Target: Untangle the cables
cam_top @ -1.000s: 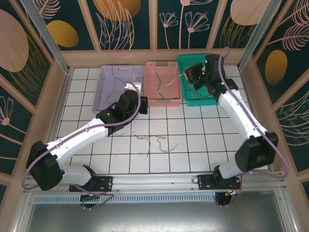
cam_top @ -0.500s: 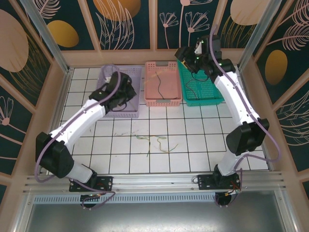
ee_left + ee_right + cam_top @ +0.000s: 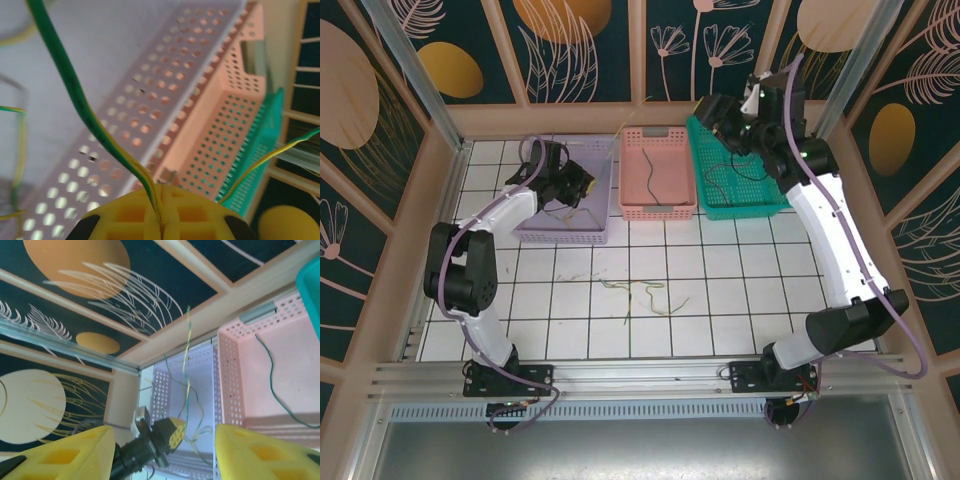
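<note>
Lying loosely crossed on the white tiled table (image 3: 740, 300), toward 6 o'clock of its middle, a few thin loose cables (image 3: 642, 295) are waiting, well apart from both arms. At 10 o'clock the left gripper (image 3: 567, 186) is hovering over the lilac basket (image 3: 560, 236), its yellow fingers (image 3: 130, 220) pressing together on a green-yellow cable (image 3: 75, 90) that is running up and away from the pinch. At 12 o'clock the pink basket (image 3: 658, 210) is holding one green cable (image 3: 648, 172). At 1 o'clock the right gripper (image 3: 720, 118) is hanging above the teal basket (image 3: 752, 210), fingers apart and gripping nothing; a dark cable (image 3: 722, 186) is lying inside.

Risks, as I'm judging them: the pinched cable's free end is sticking up high, so on release it may be draping over the lilac rim or snagging the other wires in that basket. The left arm is folding tight, so a fast swing may be dragging the basket along.
</note>
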`<state>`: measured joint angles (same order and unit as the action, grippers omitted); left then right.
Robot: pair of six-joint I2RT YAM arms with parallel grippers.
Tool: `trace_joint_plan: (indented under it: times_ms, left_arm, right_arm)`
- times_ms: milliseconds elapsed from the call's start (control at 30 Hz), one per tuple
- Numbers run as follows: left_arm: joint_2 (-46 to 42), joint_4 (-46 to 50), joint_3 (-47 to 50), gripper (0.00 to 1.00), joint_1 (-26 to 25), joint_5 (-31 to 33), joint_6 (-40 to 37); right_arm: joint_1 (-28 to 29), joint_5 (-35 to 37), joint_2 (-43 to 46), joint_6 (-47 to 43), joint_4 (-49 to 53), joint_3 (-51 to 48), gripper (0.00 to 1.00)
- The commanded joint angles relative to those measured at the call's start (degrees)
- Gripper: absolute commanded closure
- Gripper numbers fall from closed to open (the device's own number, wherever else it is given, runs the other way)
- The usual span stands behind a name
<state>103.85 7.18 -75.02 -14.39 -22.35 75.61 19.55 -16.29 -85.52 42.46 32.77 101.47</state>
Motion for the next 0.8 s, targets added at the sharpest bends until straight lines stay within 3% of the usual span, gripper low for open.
trace_joint_plan:
  times_ms: [0,233,400,567,767]
  left_arm:
    - [-0.6,-10.9,0.4,1.00,0.1,-7.7,5.3]
    - [-3.7,-32.8,13.2,1.00,0.2,-13.0,21.6]
    - [-5.3,-34.8,18.9,1.00,0.8,-14.3,24.3]
    - [-5.3,-42.7,26.7,1.00,1.0,-14.6,29.5]
    - [-5.2,-41.3,26.8,1.00,1.0,-15.0,28.3]
  right_arm:
    - [2.6,0.7,0.3,0.3,-2.4,-3.6,0.45]
    - [8.9,2.4,-5.3,0.7,-5.4,-6.5,0.47]
    - [11.6,1.6,-11.2,-1.2,-9.0,-5.3,0.47]
    - [15.1,-3.0,-19.9,-4.3,-15.6,-2.0,0.45]
    - [16.3,-2.3,-31.1,-7.5,-12.2,7.5,0.44]
